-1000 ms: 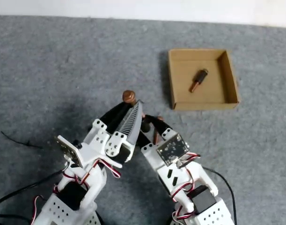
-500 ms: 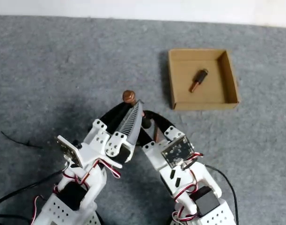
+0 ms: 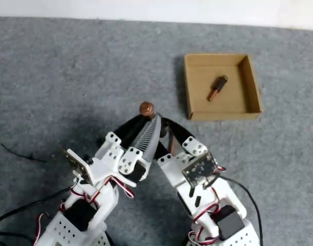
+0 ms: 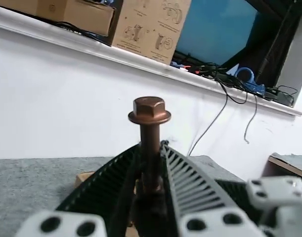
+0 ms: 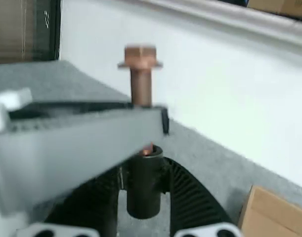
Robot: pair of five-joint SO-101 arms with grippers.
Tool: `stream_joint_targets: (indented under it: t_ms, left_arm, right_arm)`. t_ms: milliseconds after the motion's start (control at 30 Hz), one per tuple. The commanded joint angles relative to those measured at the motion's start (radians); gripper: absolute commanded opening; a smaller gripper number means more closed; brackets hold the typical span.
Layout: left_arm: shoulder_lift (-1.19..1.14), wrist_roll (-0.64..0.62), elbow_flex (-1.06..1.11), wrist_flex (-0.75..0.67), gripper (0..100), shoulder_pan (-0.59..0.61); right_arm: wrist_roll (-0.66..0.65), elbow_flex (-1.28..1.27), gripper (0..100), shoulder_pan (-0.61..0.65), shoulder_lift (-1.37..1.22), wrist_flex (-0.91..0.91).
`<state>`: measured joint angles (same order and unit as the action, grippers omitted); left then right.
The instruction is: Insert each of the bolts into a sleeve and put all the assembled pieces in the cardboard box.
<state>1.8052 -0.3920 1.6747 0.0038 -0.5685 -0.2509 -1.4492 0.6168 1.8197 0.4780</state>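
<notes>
Lying in cardboard box (image 3: 235, 98), one assembled piece (image 3: 217, 87); left jaws clamp bolt (image 4: 150, 133), right jaws seemingly sleeve (image 5: 143, 186).

Print on the shelf boxes (image 4: 151, 24) cannot be read

Bolt over sleeve, one piece already in the box

A copper-coloured bolt (image 4: 149, 113) with a hexagonal flanged head stands upright, its shank clamped in the left claw (image 4: 151, 148). Directly under it the right claw (image 5: 143, 170) grips a dark, tube-shaped sleeve (image 5: 143, 190), also upright; the lower end of the bolt is at the open mouth of the sleeve. The cardboard box (image 3: 222, 56) lies open on the grey counter (image 3: 69, 66) and is well apart from them. Inside it one assembled piece (image 3: 217, 87) lies on its side at a diagonal.
</notes>
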Motion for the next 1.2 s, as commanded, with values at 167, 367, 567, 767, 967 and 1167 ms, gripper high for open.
stream_joint_targets:
  t_ms: [167,367,567,767,967,1167]
  left_arm:
    - [0.010,-0.005,0.021,0.000,1,-0.021]
    - [0.012,-0.005,0.012,-0.005,8,0.033]
    - [0.008,-0.005,0.021,0.000,23,0.018]
    - [0.015,-0.006,-0.001,-0.012,14,0.140]
    - [0.015,-0.012,-0.041,-0.035,10,0.252]
    - [0.015,-0.012,-0.035,-0.031,10,0.252]
  right_arm:
    - [-0.005,0.077,0.4,0.008,0.018,-0.001]
    - [-0.005,0.077,0.4,0.008,0.018,-0.001]
    - [-0.005,0.056,0.4,0.007,0.018,0.001]
    - [-0.005,0.012,0.4,0.007,0.018,-0.001]
    - [-0.008,-0.019,0.4,0.005,0.018,-0.001]
    - [-0.003,-0.025,0.4,-0.084,0.018,-0.002]
